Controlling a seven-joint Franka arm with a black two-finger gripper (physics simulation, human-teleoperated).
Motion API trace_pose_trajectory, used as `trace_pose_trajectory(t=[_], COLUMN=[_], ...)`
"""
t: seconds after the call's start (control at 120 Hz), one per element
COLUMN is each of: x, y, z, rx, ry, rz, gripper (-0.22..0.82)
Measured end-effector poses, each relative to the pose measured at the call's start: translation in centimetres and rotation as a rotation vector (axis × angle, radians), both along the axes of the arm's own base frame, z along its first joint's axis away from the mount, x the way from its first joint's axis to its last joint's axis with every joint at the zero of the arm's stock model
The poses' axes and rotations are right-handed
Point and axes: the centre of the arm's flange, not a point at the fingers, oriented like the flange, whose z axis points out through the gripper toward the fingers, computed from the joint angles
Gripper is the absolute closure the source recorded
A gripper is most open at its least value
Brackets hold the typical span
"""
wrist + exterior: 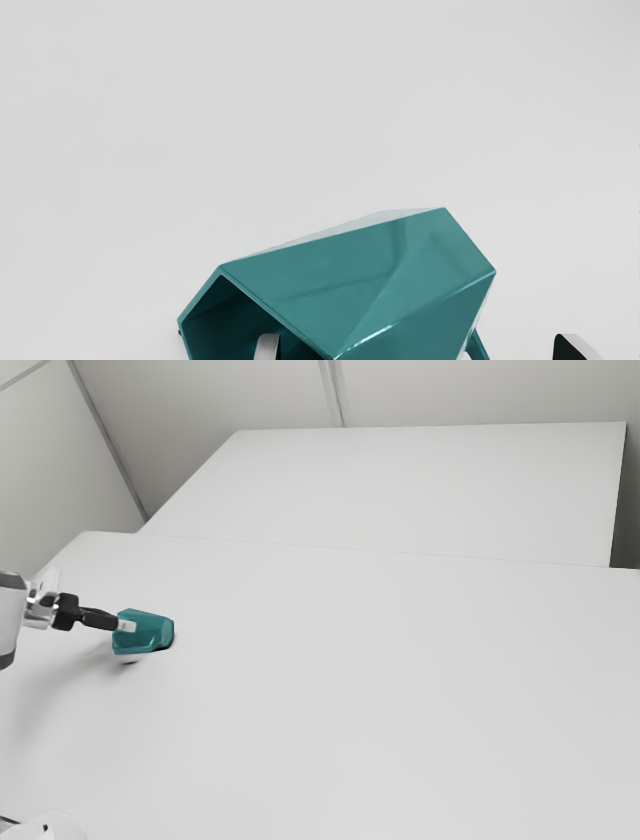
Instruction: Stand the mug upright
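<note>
Wrist view: nearest, the pincer [421, 347] was open wide w/ nothing gripped; one finger [266, 349] stood at the dark mouth [225, 317] of the mug, prob. inside it, tho depth was hard to tell, & the other stood apart, out past the handle [479, 347]. Just ahead lay the teal faceted mug [380, 280], on its side on the surface [360, 680], not upright; couldn't tell if it touched along its full length.

Main risk, I'd judge: closing from there might've caught only wall or rim, b/c one finger overlapped the opening, so the mug could've pivoted or slipped when lifted. The handle was the other worry, b/c it sat on the outer finger's side & might've snagged or made the grip lopsided. Slick, flat facets could've let it skid or roll onto the next face if pushed unevenly. Letting go w/ the base not yet flat would prob. have dropped it back over.

Farther off, in the exterior view, the 2nd white panel [400, 490] & pale wall [240, 390] seemed no hazard, i.e. well out of reach.
</note>
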Motion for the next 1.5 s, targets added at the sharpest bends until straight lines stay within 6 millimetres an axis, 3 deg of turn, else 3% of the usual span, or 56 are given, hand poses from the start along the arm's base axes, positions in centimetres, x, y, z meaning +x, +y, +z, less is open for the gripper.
trace_pose_trajectory(t=[0.292, 0.517, 0.725, 0.9, 1.2, 1.308, 1.392, 1.5], x=[-0.2, 0.2, 1.6, 2.0, 2.5, 3.8, 5.6, 7.9], y=[-1.6, -2.1, -3.5, -4.0, -4.7, -6.8, -10.3, -15.8], z=[-1.0, 0.2, 2.2, 2.8, 4.2, 6.9, 9.7, 11.1], rx=[-0.035, -0.026, -0.012, -0.012, -0.001, 0.035, 0.082, 0.135], ry=[-0.010, -0.035, -0.072, -0.082, -0.088, -0.106, -0.116, -0.095], rz=[-0.005, -0.014, -0.043, -0.048, -0.045, -0.074, -0.122, -0.192], gripper=[0.06, 0.32, 0.46, 0.65, 0.76, 0.78, 0.78, 0.79])
